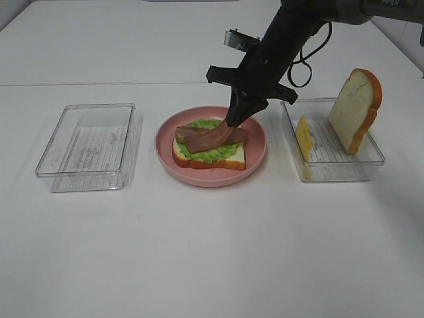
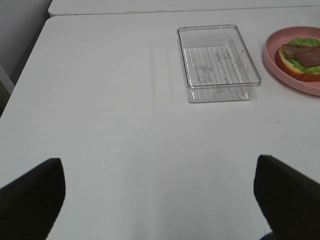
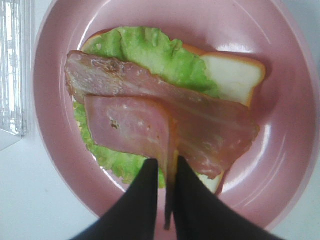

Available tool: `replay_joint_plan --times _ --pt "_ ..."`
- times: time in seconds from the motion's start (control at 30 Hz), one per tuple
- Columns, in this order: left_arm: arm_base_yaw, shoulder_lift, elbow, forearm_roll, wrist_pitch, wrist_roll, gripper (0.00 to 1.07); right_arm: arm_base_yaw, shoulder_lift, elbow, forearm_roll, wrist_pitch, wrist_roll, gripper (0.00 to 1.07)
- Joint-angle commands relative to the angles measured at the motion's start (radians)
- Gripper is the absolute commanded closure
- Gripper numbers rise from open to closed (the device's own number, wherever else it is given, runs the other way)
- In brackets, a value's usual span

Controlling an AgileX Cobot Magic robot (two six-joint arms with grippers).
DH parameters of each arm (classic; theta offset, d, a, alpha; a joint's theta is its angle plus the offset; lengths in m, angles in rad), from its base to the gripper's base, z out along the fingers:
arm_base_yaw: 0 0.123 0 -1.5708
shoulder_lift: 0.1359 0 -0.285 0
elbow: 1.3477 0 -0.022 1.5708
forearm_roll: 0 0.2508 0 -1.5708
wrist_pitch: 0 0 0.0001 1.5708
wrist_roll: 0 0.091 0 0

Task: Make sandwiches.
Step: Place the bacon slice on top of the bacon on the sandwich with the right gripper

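We are showing the right gripper (image 3: pixel 166 165) pinching one end of the upper bacon strip (image 3: pixel 125 125), its long axis stretching away across the sandwich (image 1: pixel 218 154); the left gripper (image 2: pixel 157 165) is hanging spread, well apart.

sandwich (image 1: pixel 199 156) on plate (image 1: pixel 258 150), left tray (image 1: pixel 86 149), right tray (image 1: pixel 336 167)

A white table (image 1: pixel 199 265) fills the view under soft, even light. A second white table (image 1: pixel 132 40) butts against it at twelve o'clock. A plain grey surface (image 1: pixel 6 8) shows past the tables at ten o'clock.
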Motion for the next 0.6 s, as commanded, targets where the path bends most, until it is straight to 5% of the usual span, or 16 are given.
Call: replay_joint_plan --times 0.03,0.07,0.1,0.13,0.2,0.6 --pt "-0.002 -0.019 0.003 -0.006 -0.005 -0.005 0.12 -0.003 -0.003 0.005 0.01 0.004 0.001 0.75" --pt "-0.002 -0.019 0.003 -0.006 -0.005 -0.005 0.12 -0.003 -0.005 0.004 0.01 0.007 0.001 0.65" --pt "-0.002 -0.019 0.003 -0.006 -0.005 -0.005 0.12 -0.003 -0.008 0.004 0.009 0.012 0.001 0.44" --pt "-0.002 -0.019 0.003 -0.006 -0.005 -0.005 0.12 -0.003 -0.008 0.004 0.009 0.012 0.001 0.44" --pt "-0.002 -0.019 0.003 -0.006 -0.005 -0.005 0.12 -0.003 -0.022 0.004 0.005 0.015 0.0 0.26" --pt "-0.002 -0.019 0.003 -0.006 -0.005 -0.005 0.12 -0.003 -0.15 0.004 -0.057 0.019 0.025 0.24"
